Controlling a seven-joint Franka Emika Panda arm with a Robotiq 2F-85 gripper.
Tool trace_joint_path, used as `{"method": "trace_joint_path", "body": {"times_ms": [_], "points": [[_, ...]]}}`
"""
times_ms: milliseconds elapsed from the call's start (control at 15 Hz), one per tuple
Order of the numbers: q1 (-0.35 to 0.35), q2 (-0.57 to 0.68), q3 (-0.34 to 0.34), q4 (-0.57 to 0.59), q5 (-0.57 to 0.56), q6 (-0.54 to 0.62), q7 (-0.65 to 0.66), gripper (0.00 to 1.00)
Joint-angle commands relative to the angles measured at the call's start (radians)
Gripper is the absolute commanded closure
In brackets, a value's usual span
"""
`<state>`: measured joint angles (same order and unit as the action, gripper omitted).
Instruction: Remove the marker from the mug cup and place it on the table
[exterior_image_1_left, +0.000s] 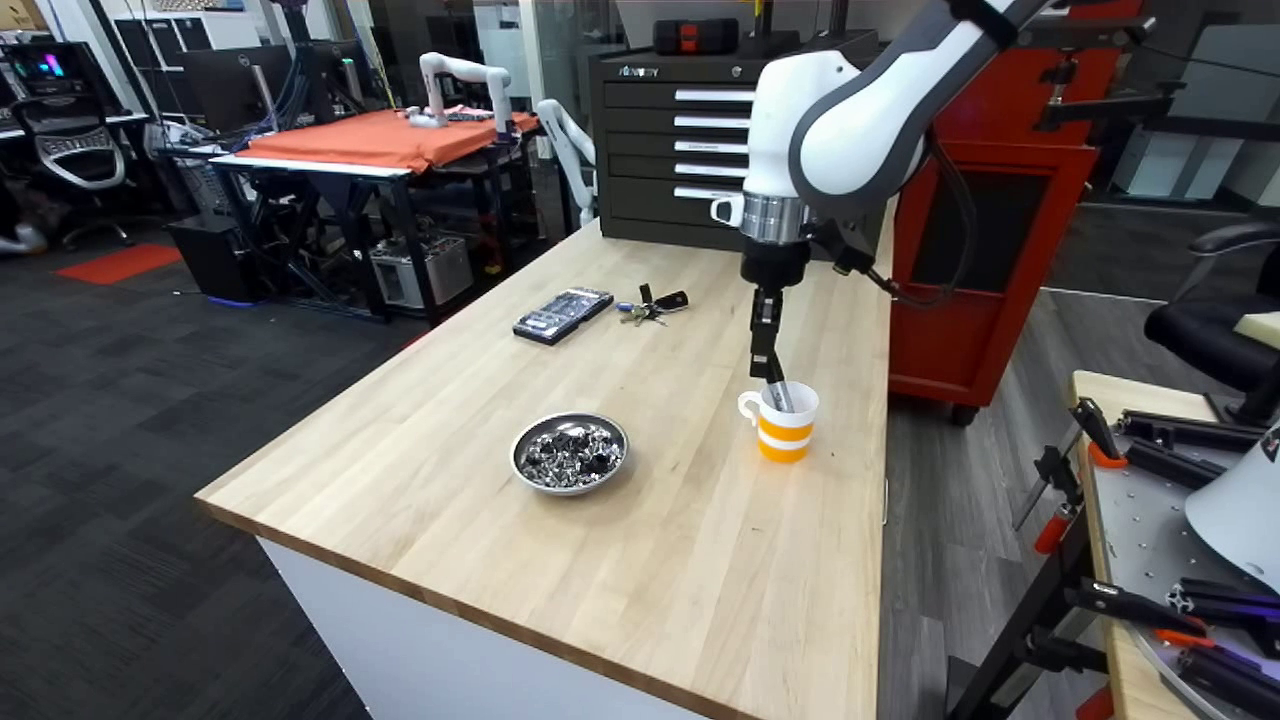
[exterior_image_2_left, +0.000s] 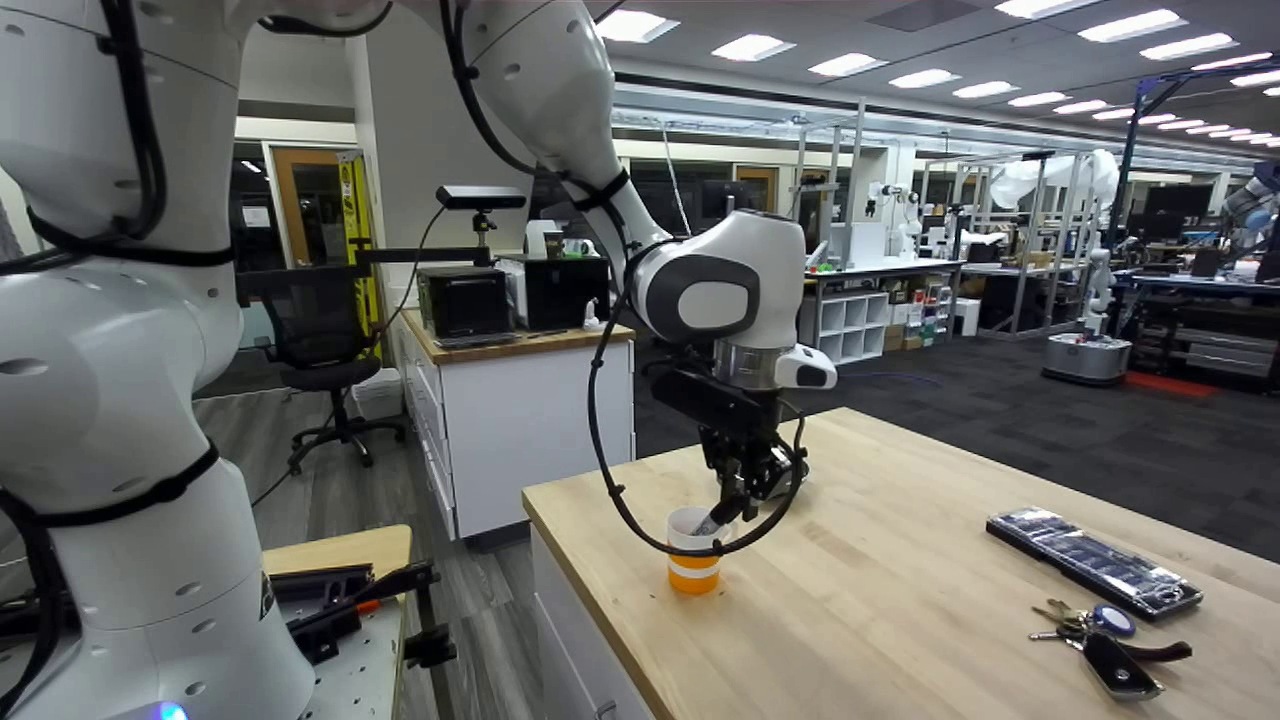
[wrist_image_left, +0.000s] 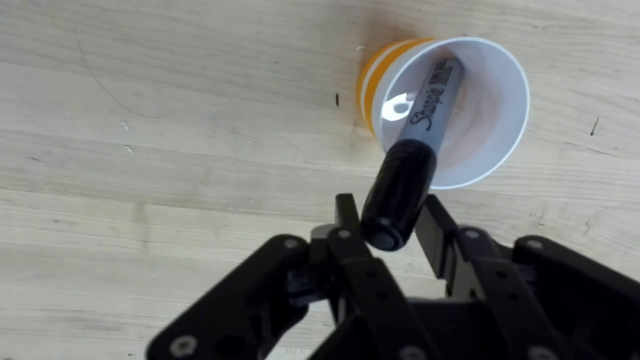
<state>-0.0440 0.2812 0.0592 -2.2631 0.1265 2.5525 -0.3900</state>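
The mug cup (exterior_image_1_left: 786, 442), with orange and white bands, stands upright on the light wood table (exterior_image_1_left: 660, 580). It also shows in an exterior view (exterior_image_2_left: 693, 574) and in the wrist view (wrist_image_left: 482, 150). The marker (wrist_image_left: 416, 150) leans in it, its grey barrel inside and its black cap sticking out past the rim. My gripper (wrist_image_left: 387, 201) is partly open, with one finger on each side of the cap. A small gap shows between cap and fingers. In an exterior view the gripper (exterior_image_1_left: 763, 362) points down just above the rim. The marker's lower tip is inside the cup.
A shiny metal bowl (exterior_image_1_left: 570, 490) full of small metal parts stands on the table beside the cup. A flat dark case (exterior_image_1_left: 563, 316) and keys (exterior_image_1_left: 652, 305) lie farther back. A dark tool chest (exterior_image_1_left: 675, 150) stands at the far end. The cup is near the table's long edge.
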Motion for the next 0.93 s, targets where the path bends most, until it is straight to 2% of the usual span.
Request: {"method": "trace_joint_path", "body": {"times_ms": [0, 67, 267, 333, 400, 467, 867], "points": [[-0.023, -0.004, 0.013, 0.014, 0.007, -0.049, -0.019, 0.93], [-0.023, -0.005, 0.012, 0.013, 0.007, -0.057, -0.017, 0.99], [-0.023, -0.008, 0.010, 0.015, 0.007, -0.071, -0.016, 0.95], [-0.023, -0.009, 0.010, 0.016, 0.006, -0.075, -0.017, 0.56], [-0.020, -0.010, 0.007, 0.016, -0.006, -0.076, -0.016, 0.61], [-0.019, -0.011, 0.007, 0.017, -0.010, -0.080, -0.016, 0.60], [-0.019, -0.020, 0.007, 0.022, -0.009, -0.105, -0.017, 0.23]]}}
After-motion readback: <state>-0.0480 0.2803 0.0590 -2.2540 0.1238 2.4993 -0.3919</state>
